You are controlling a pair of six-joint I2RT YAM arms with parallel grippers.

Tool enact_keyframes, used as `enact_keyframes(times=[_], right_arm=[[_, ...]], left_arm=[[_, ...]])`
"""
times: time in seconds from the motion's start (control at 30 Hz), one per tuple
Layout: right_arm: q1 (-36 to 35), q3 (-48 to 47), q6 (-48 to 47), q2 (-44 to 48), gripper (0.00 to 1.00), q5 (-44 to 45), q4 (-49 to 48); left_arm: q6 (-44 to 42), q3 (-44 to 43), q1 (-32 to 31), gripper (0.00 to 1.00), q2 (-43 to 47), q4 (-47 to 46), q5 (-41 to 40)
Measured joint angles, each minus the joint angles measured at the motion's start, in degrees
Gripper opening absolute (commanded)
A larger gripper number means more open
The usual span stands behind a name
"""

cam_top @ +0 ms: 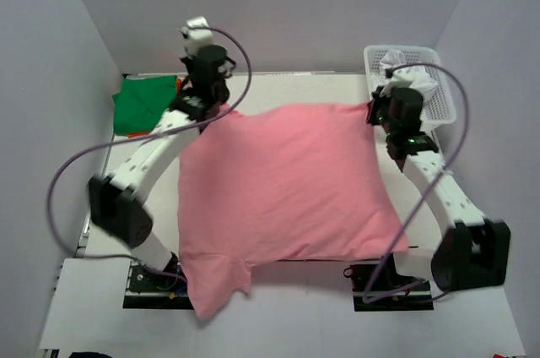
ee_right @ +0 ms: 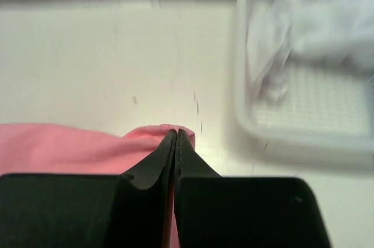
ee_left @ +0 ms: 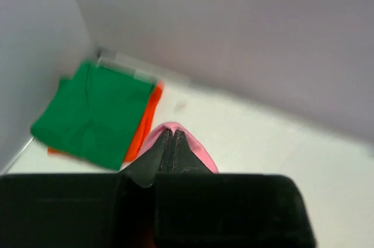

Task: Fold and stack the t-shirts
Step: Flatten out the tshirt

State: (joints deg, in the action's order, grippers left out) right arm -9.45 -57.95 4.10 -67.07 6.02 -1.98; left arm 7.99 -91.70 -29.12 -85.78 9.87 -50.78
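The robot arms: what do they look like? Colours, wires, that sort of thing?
The left arm and right arm: white shells, black joints and bases. A purple cable loops from each. The left gripper and right gripper are black, two tapering fingers on a blocky body.

Pink t-shirt: spread open across the table, its two far corners pinched in the closed left gripper and right gripper; one sleeve hangs over the near edge. Green t-shirt: folded flat at the far left corner, lying on a folded orange t-shirt. White garment: crumpled in the basket, far right
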Motion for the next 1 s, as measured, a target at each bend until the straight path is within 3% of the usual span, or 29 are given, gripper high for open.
enact_keyframes(times=[0.07, 0.1, 0.17, 0.2, 0.23, 0.3, 0.4, 0.43, 0.53, 0.67, 0.83, 1.0], right_arm=[[0.02, 3.13, 0.94, -7.17, 0.0, 0.13, -0.9], [0.0, 3.61, 1.44, -10.64, 0.05, 0.33, -1.22], [0.02, 3.56, 2.34, -17.44, 0.29, 0.9, -2.08], [0.0, 3.13, 2.8, -20.87, 0.48, 1.16, -2.38], [0.0, 2.58, 3.37, -23.65, 0.55, 1.33, -2.49], [0.0, 0.85, 3.52, -28.3, 0.63, 1.33, -1.57], [-0.09, -0.46, 3.93, -30.69, 0.74, 0.46, -1.18], [-0.17, -0.46, 4.35, -30.34, 0.87, -0.2, -1.18], [-0.39, -0.42, 5.46, -27.87, 0.9, -2.67, -1.25], [-1.11, 0.59, 7.58, -22.58, 0.9, -6.73, -1.49], [-3.21, 4.79, 10.1, -18.14, 0.9, -11.43, -1.79], [-6.01, 7.93, 11.56, -19.54, 0.9, -13.75, 0.02]], left_arm=[[2.84, 2.6, 1.86, 0.1, -8.7, 1.42, -0.42], [4.44, 3.17, 2.97, 0.22, -13.18, 2.95, -0.28], [7.32, 2.71, 5.42, 0.5, -21.64, 5.86, 0.31], [8.55, 1.99, 6.4, 0.63, -25.24, 7.61, 0.7], [9.44, 0.72, 7.08, 0.84, -28.52, 9.55, 1.03], [11.43, -2.75, 8.63, 0.98, -34.18, 12.9, 1.81], [12.9, -4.9, 9.25, 1.0, -36.24, 14.45, 3.76], [12.92, -5.01, 9.14, 1.0, -35.5, 14.29, 4.48], [12.85, -4.96, 8.68, 1.0, -32.0, 13.38, 6.71], [14.71, -1.6, 8.31, 1.0, -23.12, 13.84, 8.66], [22.01, 10.32, 8.24, 1.0, -9.77, 17.88, 9.7], [27.47, 24.13, 8.39, 1.0, -5.84, 20.2, 13.14]])
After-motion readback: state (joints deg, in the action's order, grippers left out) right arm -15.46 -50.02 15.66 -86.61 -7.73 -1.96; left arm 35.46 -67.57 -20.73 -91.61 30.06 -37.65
